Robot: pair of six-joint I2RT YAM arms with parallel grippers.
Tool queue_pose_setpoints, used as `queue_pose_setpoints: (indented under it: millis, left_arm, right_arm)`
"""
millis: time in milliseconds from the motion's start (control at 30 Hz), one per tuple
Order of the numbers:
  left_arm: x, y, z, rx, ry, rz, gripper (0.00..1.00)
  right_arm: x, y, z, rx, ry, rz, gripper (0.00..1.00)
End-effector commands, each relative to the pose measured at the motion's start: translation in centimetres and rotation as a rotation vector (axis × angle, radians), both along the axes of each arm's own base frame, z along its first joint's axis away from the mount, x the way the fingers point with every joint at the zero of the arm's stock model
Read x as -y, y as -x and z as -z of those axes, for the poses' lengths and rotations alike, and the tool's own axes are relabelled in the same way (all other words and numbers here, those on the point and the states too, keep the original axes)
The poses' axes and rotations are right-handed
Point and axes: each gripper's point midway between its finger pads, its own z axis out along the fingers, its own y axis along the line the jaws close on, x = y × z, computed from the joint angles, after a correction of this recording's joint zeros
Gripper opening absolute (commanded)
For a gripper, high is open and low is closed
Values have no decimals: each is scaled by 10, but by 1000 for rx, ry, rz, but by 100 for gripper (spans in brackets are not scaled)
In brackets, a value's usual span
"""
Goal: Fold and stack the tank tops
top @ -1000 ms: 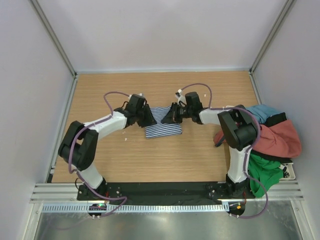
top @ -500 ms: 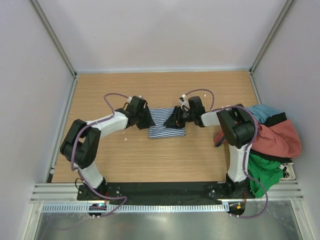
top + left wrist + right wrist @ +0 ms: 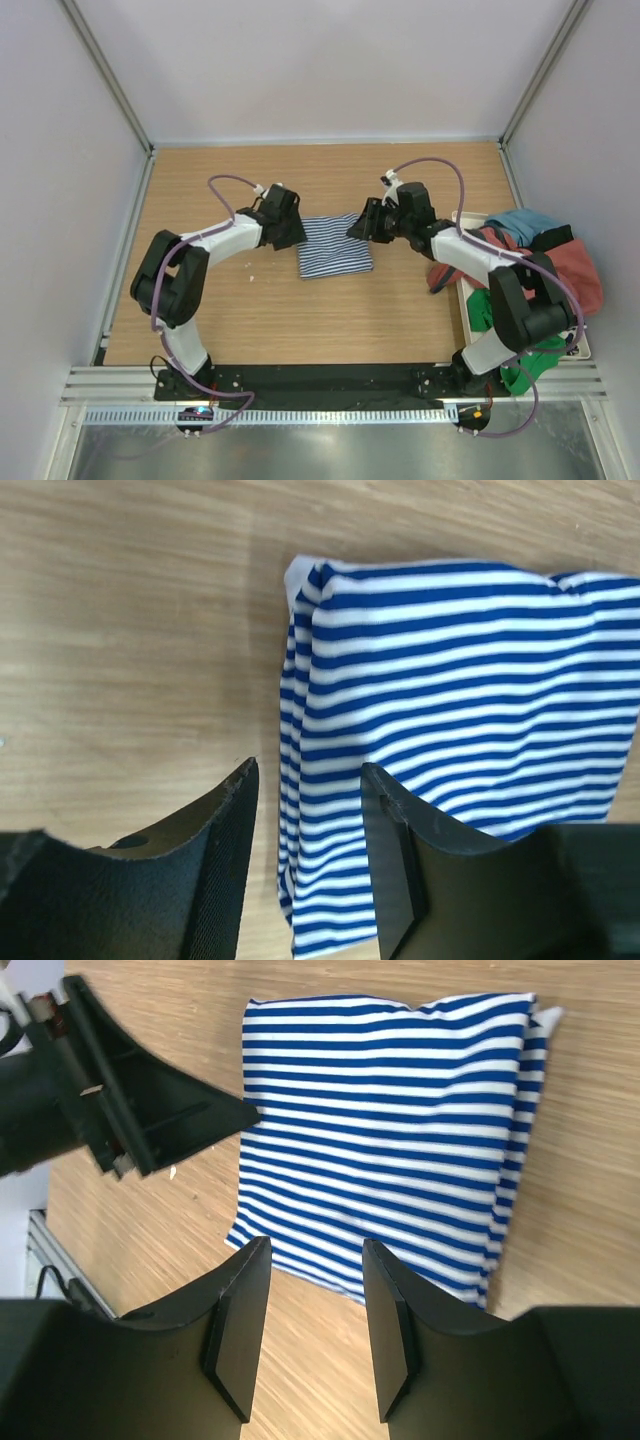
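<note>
Folded striped tank top (image 3: 335,247) on worktop (image 3: 300,310); left gripper (image 3: 297,238), right gripper (image 3: 356,228) open, empty.
Lift clear without snagging the fold.

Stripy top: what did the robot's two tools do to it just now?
Both let go. The left tool and right tool opened; the left came down at the top's left edge and the right pulled back; the right arm swung its elbow out over the clothes pile. The striped tank top stayed folded on the table, and the pile stayed put.
</note>
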Motion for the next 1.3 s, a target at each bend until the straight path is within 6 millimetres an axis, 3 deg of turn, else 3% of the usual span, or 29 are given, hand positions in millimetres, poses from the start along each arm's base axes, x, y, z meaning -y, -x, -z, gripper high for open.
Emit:
queue_pose_setpoints:
  millis: [0,33,100,200,367,400,433,467,500,567,667,733,767,833,867,900,933,967,1067,1100,1133,1200,1267]
  left_arm:
    - [-6,-19,1,21,-51,-22,46]
    - [-4,-23,0,22,-43,-20,45]
    - [-3,-25,4,9,-44,-22,40]
    - [0,-27,14,-18,-49,-14,33]
    - [-2,-29,26,-50,-25,-18,14]
    - [-8,-32,28,-56,-19,-33,12]
    - [-11,-33,30,-62,-17,-38,6]
    - [-16,-34,29,-64,-14,-46,4]
    - [-28,-37,31,-70,-17,-67,4]
    - [-43,-41,27,-63,-14,-94,1]
    - [-83,-49,27,-71,-8,-170,0]
    - [-123,-55,24,-69,11,-265,0]
    - [-155,-60,22,-61,21,-348,0]
    - [-181,-54,19,-50,68,-430,0]
    - [-217,-51,18,-41,63,-524,0]
    - [-230,-42,10,-15,67,-568,3]
    - [-263,-35,7,5,43,-681,6]
    - [-276,-31,-1,38,45,-733,8]
    - [-304,0,-17,112,87,-919,54]
    - [-305,10,-24,150,104,-944,78]
    - [-309,15,-27,166,95,-974,86]
    - [-309,24,-34,176,101,-1002,98]
    - [-311,31,-58,233,104,-1014,100]
  right_arm:
    - [26,0,-33,153,86,71,48]
    - [34,4,-29,149,122,99,48]
    - [41,12,-46,210,126,121,48]
    - [50,19,-55,243,131,148,55]
    - [66,27,-76,279,143,221,61]
    - [72,28,-77,275,145,251,65]
    - [77,31,-88,294,132,287,79]
    - [83,32,-91,289,125,331,99]
    - [90,35,-84,288,141,362,100]
    - [95,41,-101,354,101,381,100]
    - [98,47,-110,393,77,388,100]
    - [98,48,-111,392,92,379,100]
    - [98,48,-110,388,102,375,100]
    - [98,47,-104,360,129,366,100]
    - [98,46,-102,352,136,364,100]
    - [98,46,-99,341,142,362,100]
    - [98,46,-97,337,144,362,100]
    - [98,46,-95,331,146,362,100]
    - [98,46,-93,328,143,364,100]
    - [98,46,-92,329,144,363,100]
    - [103,43,-93,337,156,392,100]
    - [103,43,-94,337,158,393,100]
    - [107,42,-98,343,168,413,100]
